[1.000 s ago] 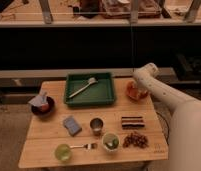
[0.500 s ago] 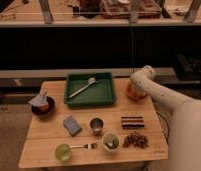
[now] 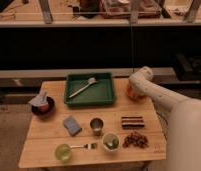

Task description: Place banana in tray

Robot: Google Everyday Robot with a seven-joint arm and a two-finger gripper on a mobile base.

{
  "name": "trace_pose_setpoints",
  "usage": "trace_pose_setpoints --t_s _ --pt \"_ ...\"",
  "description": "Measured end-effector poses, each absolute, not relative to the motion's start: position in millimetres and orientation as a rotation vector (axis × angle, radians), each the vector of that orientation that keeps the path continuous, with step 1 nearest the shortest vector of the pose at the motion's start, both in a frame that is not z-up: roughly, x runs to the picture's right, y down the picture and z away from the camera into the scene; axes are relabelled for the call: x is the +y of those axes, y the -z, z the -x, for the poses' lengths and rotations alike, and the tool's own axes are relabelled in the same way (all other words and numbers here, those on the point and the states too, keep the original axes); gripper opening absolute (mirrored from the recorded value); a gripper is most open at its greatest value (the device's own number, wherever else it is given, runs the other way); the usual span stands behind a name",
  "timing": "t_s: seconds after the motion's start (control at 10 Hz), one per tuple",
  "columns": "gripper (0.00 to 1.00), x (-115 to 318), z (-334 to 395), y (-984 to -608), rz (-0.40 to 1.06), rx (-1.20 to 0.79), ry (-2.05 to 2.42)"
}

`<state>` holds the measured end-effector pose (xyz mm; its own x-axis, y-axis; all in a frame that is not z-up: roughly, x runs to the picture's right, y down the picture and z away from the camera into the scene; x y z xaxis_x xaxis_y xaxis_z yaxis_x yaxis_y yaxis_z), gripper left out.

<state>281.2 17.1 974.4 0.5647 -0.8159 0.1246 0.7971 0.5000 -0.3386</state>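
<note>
The dark green tray [image 3: 106, 96] stands at the back middle of the wooden table, with a pale long-handled utensil [image 3: 84, 87] lying in it. The banana is not visible. My white arm reaches in from the lower right, and my gripper [image 3: 134, 90] is down over the orange bowl [image 3: 130, 95], just right of the tray. The arm's end covers most of the bowl and what is in it.
A dark round bowl [image 3: 43, 106] with pale items sits at the left. A blue sponge [image 3: 71, 125], a metal cup [image 3: 96, 125], a dark bar [image 3: 132, 121], a brown pile [image 3: 136, 140], a small green bowl [image 3: 110, 142] and a green cup [image 3: 61, 151] with a fork fill the front.
The arm's end has dropped lower and slightly left, onto the orange bowl, covering more of it. Nothing else on the table has moved.
</note>
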Motion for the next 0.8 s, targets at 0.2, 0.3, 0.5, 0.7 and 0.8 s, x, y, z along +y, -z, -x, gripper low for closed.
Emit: trace_pose_setpoints --t_s 0.2,0.3,0.5,0.7,0.8 --pt "0.25 16.2 -281.4 -973.4 0.377 0.063 0.973" --pt "0.25 14.5 -281.1 -970.8 0.370 0.066 0.969" --pt "0.25 2.1 -278.7 -948.6 0.327 0.063 0.954" --pt "0.25 -12.6 -271.9 -912.1 0.285 0.035 0.961" --pt "0.25 -22.9 -265.5 -891.2 0.261 0.012 0.968"
